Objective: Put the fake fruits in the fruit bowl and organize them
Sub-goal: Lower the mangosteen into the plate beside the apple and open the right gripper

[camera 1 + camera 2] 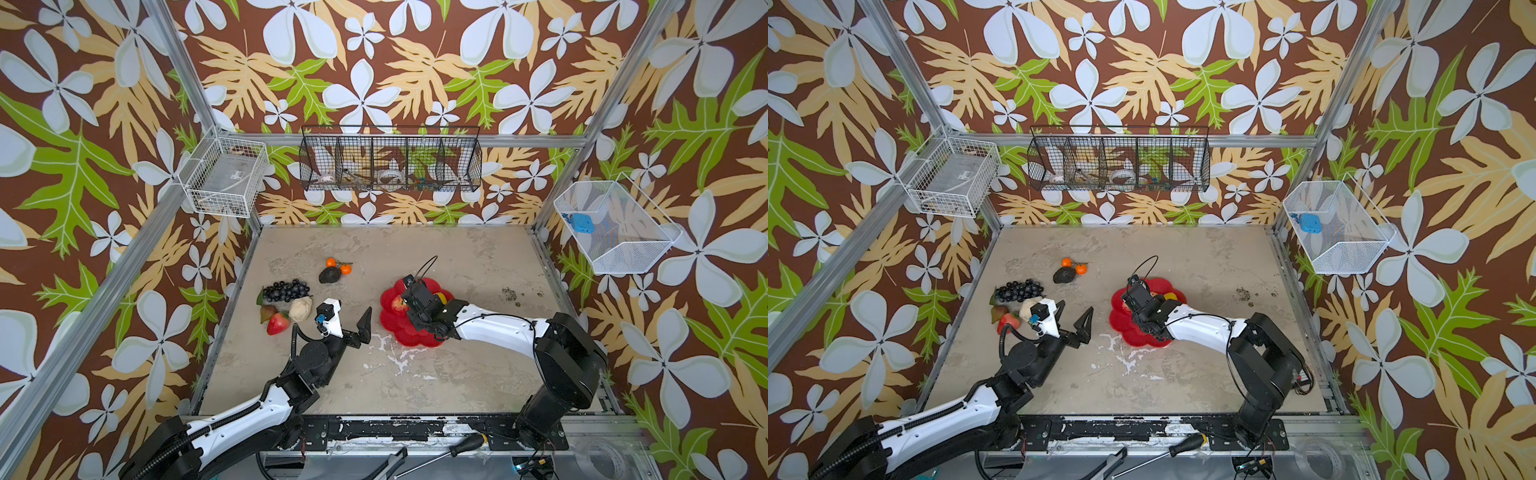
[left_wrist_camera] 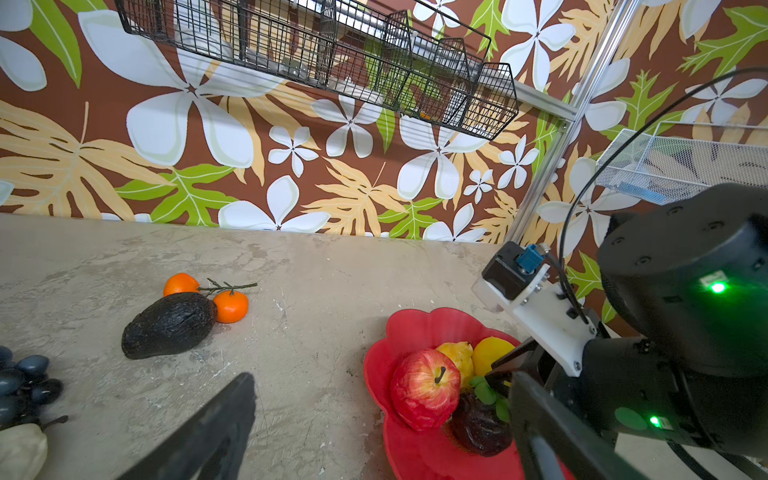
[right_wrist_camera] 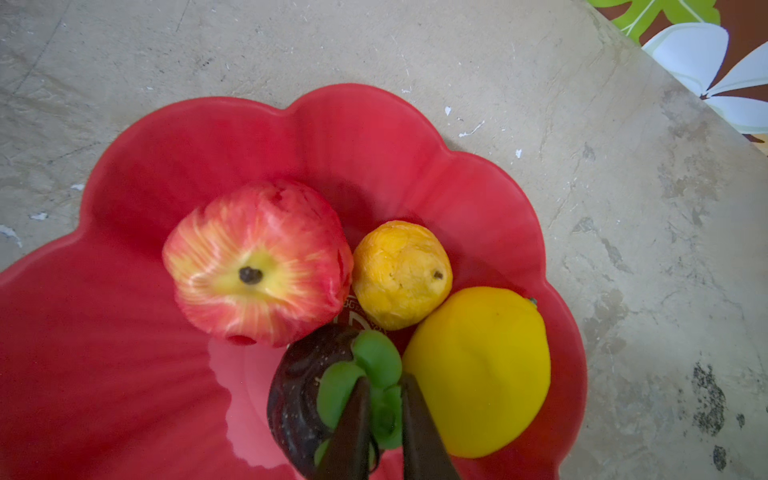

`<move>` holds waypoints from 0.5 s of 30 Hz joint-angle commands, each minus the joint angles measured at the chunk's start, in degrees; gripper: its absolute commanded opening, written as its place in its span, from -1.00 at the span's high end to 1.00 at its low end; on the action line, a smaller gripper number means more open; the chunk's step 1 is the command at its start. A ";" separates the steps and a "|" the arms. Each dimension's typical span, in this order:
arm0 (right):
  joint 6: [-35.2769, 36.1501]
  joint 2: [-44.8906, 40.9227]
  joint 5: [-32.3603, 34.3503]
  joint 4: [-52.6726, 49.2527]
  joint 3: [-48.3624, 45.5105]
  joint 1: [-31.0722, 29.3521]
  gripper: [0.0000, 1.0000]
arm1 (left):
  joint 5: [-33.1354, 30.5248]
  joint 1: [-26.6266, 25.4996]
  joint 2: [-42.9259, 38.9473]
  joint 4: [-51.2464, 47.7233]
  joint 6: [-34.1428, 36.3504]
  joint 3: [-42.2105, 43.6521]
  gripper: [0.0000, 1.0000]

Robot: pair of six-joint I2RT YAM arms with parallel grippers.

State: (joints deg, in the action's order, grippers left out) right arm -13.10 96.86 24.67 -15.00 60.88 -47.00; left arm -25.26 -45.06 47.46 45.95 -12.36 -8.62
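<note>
My table (image 1: 457, 257) is mottled grey-beige with white chips near the front. The red bowl (image 1: 388, 320) sits right of centre. Far left lie an avocado (image 1: 329, 274) beside two oranges (image 1: 345, 269). Nearer me are grapes (image 1: 286, 290), a cream lump (image 1: 300, 308), a pear (image 1: 267, 312) and a strawberry (image 1: 277, 323) — all bunched close.

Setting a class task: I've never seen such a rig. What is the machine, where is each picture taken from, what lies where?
Two robot arms with pincer grippers work at a table. Two pictures look down from overhead; two from the wrists. The red bowl holds an apple, a lemon, a smaller yellow fruit and a dark leafy fruit. Grapes, avocado, oranges, cream piece, pear and strawberry lie outside it. The left gripper is open, empty. The right gripper straddles the dark fruit's leaves; grip unclear.
</note>
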 commanded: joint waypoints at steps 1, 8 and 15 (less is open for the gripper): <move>-0.26 -0.66 -0.75 -0.11 0.22 -0.11 0.56 | -0.76 0.07 0.00 0.81 0.44 -0.09 -0.91; -0.32 -1.27 -1.83 -0.46 0.38 -0.14 0.32 | -1.03 0.07 0.09 0.84 0.41 -0.12 -0.91; -0.78 -5.09 -5.31 -0.42 -0.05 -0.11 0.06 | -1.97 0.08 0.06 0.98 0.49 0.12 -0.91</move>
State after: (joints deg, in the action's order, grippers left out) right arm -13.28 93.23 21.12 -15.29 60.93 -47.16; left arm -26.09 -45.06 47.29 45.95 -12.34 -8.45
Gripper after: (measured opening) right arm 0.459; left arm 0.953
